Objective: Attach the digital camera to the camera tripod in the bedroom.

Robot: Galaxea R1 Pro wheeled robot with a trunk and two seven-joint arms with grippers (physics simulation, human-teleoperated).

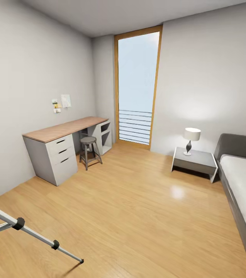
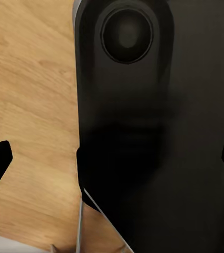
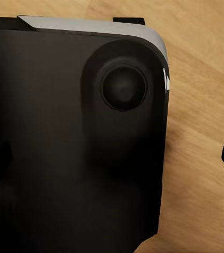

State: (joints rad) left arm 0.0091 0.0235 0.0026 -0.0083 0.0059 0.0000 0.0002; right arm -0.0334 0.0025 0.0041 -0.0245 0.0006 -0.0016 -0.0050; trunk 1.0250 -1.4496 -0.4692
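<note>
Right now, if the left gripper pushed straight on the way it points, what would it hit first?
Most likely the big black rounded body right ahead in the left wrist view, apparently part of the robot itself. It sits closer than the wood floor beside it, though depth is hard to judge.

The floor [image 1: 138, 216] looks like light wood planks with a slight sheen, there's a soft glare patch near the nightstand [image 1: 195, 162], which itself looks matt grey. The desk [image 1: 61, 144] has a wood-look top over matt pale grey drawer fronts with dark handles. The stool [image 1: 89, 151] by the desk looks like dark metal. The camera tripod [image 1: 26, 229] has silvery metal legs with black joints. The bed [image 1: 242, 185] near the nightstand has a grey cloth-looking frame and a white top. Walls are flat matt grey.
</note>
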